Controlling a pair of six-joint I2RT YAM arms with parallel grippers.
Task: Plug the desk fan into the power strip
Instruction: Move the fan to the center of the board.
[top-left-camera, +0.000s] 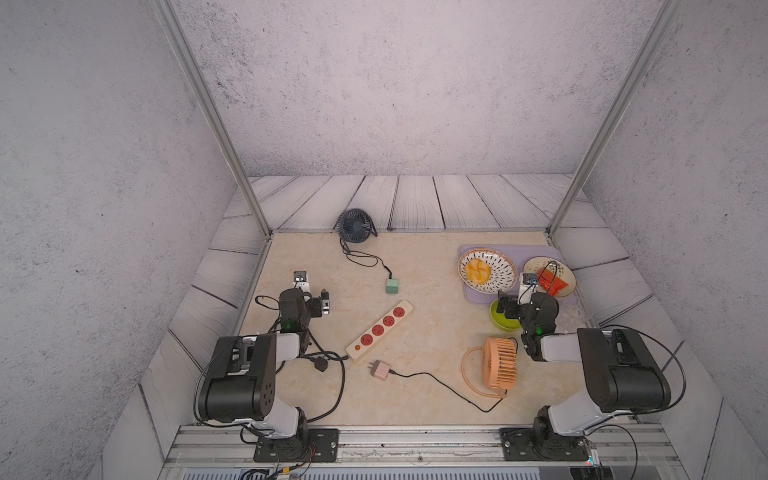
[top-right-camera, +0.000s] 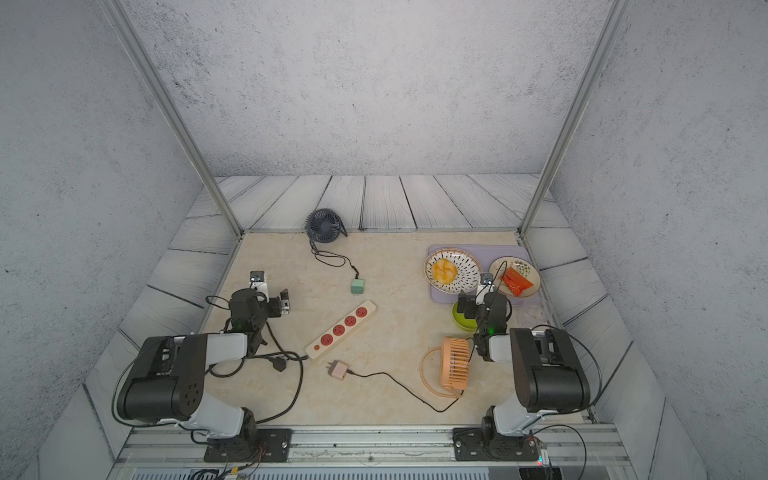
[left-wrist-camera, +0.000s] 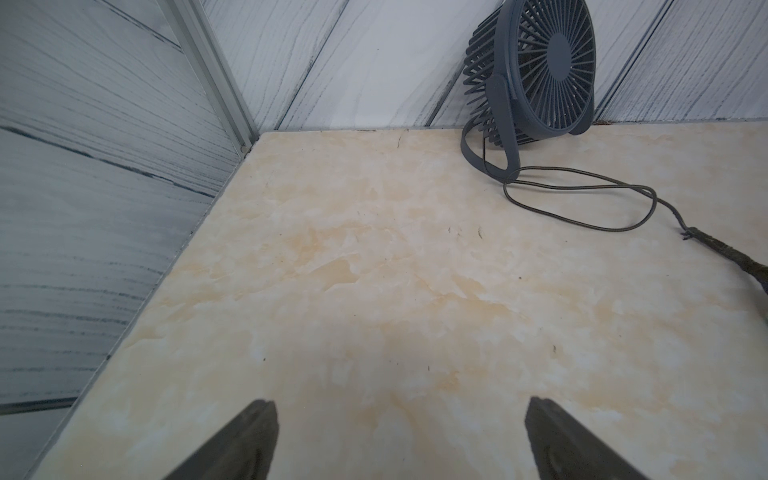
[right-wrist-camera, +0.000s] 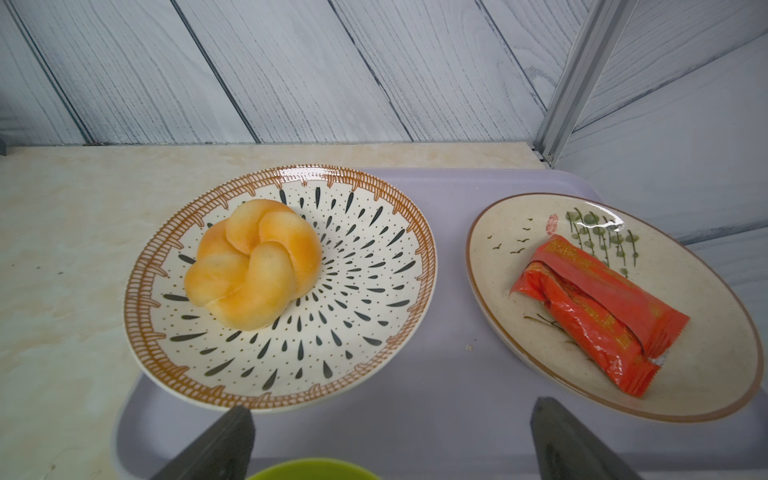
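Power strip (top-left-camera: 380, 330) lies diagonally mid-table, 4 red sockets facing up, its orange-button end toward the near-left corner. Just off that end sits a pink plug (top-left-camera: 381, 369), its cord running to the orange fan (top-left-camera: 500, 363) lying near the right edge. Past the other end is a green plug (top-left-camera: 391, 286), corded to the dark blue desk fan (top-left-camera: 355, 224) upright at the far edge. Left gripper (left-wrist-camera: 399, 405) and right gripper (right-wrist-camera: 390, 405) — both jaws spread wide, holding nothing.

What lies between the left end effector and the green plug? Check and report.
Nothing visible. The left end effector, open, and the green plug have only bare tabletop between them in both top views. The power strip lies nearer the robot, off that line.
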